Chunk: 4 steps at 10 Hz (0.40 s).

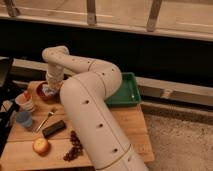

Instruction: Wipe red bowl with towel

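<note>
Wooden desk [135, 132] seen from above its near edge, with the robot's white arm [92, 115] rising from the near edge and filling the middle of the view — it hides much of the desk's centre. Near the front-left corner lies a round orange-yellow fruit [40, 145]; just right of it, a bunch of dark grapes [74, 148] sits against the arm's base. Farther in, a dark rectangular block [53, 128] lies slantwise, and beyond it a fork [45, 120] points diagonally toward the back-right. Along the left edge stand a blue cup [23, 119] and, behind it, a pale cup [25, 101] holding something red. A green tray [127, 90] occupies the back-right corner, partly masked by the arm.

The red bowl [41, 91] sits upright near the back-left corner. The arm bends over and descends onto it, so that only its left rim and wall show. The towel [48, 90] appears as a pale bluish bunch inside the bowl, under the end effector [51, 86]; its long axis cannot be made out. The end effector hangs just above the bowl's interior, at the towel — whether its fingers are apart or together cannot be told.
</note>
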Available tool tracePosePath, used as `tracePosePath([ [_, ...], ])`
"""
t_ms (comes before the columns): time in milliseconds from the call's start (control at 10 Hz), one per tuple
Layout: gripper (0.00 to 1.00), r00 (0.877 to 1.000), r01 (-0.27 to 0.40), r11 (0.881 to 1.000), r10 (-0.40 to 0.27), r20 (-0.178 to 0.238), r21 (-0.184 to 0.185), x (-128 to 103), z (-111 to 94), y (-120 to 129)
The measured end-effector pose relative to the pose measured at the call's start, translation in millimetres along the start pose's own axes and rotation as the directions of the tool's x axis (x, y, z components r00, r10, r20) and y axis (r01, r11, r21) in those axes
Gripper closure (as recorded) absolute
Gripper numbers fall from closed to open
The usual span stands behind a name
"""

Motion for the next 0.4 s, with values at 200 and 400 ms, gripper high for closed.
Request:
tracePosePath([
  [200,1.00,1.000,0.018,1.000,-0.018,0.014,0.002,-23,4,7],
  [400,1.00,0.998,0.059,0.998,-0.059,0.027,-0.022,-47,16,31],
])
